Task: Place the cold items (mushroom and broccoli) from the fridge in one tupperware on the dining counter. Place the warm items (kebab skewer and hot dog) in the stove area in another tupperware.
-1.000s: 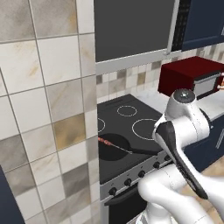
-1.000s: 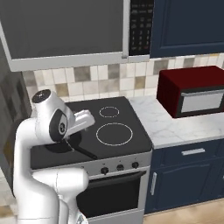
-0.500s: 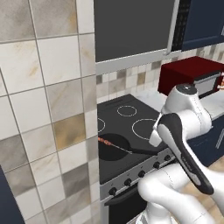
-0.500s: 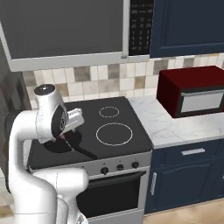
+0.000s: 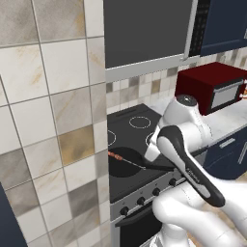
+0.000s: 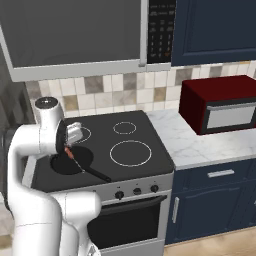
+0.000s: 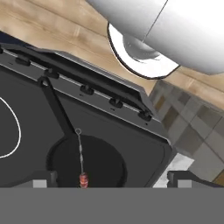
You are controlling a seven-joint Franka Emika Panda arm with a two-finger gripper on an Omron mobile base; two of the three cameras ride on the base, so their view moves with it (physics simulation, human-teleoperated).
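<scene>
The kebab skewer (image 7: pixel 80 153) lies in a black pan (image 7: pixel 103 168) on the stove's front left burner, its red meat (image 7: pixel 83 179) near my fingertips and its thin metal stick pointing toward the pan handle (image 7: pixel 56 107). My gripper (image 7: pixel 114 180) hovers just above the pan, open, its jaws wide apart with nothing between them. In the right base view the gripper (image 6: pixel 75 136) hangs over the skewer (image 6: pixel 70 152) and pan (image 6: pixel 75 164). The left base view shows the skewer (image 5: pixel 117 156) in the pan (image 5: pixel 126 165). Hot dog, mushroom, broccoli and tupperware are out of view.
A red microwave (image 6: pixel 220 104) stands on the marble counter (image 6: pixel 200 147) right of the black stove (image 6: pixel 131 152). A tiled wall (image 5: pixel 53 120) rises close on the stove's left. A dark hood (image 6: pixel 75 35) hangs overhead. Knobs (image 6: pixel 136 190) line the stove front.
The arm has swung left and brought the hand from over the stove's middle to above the pan with the skewer. The jaws stayed open.
</scene>
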